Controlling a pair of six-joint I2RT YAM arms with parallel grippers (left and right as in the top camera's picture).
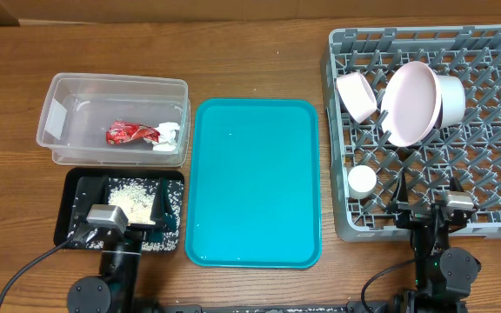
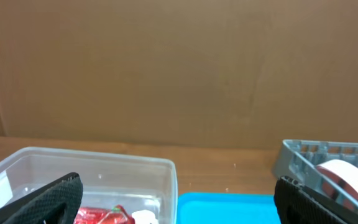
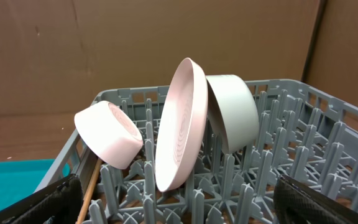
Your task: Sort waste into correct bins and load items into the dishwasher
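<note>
The grey dish rack (image 1: 485, 187) at the right holds the white plate (image 1: 410, 104) on edge, a bowl (image 1: 357, 96) to its left, a bowl (image 1: 451, 97) behind it, and the small cup (image 1: 362, 180). In the right wrist view the plate (image 3: 179, 134) and both bowls (image 3: 107, 134) (image 3: 232, 112) stand among pegs, with a chopstick (image 3: 87, 193) at the left. The clear tub (image 1: 68, 91) holds the red wrapper (image 1: 129, 133) and white tissue (image 1: 167, 133). The black tray (image 1: 76, 187) holds rice (image 1: 133, 196). My left gripper (image 2: 178, 208) is open and empty over the black tray. My right gripper (image 3: 179, 205) is open and empty at the rack's front edge.
A flat teal tray (image 1: 255, 178) lies between the bins and the rack. A brown cardboard wall stands behind the wooden table (image 1: 250, 61).
</note>
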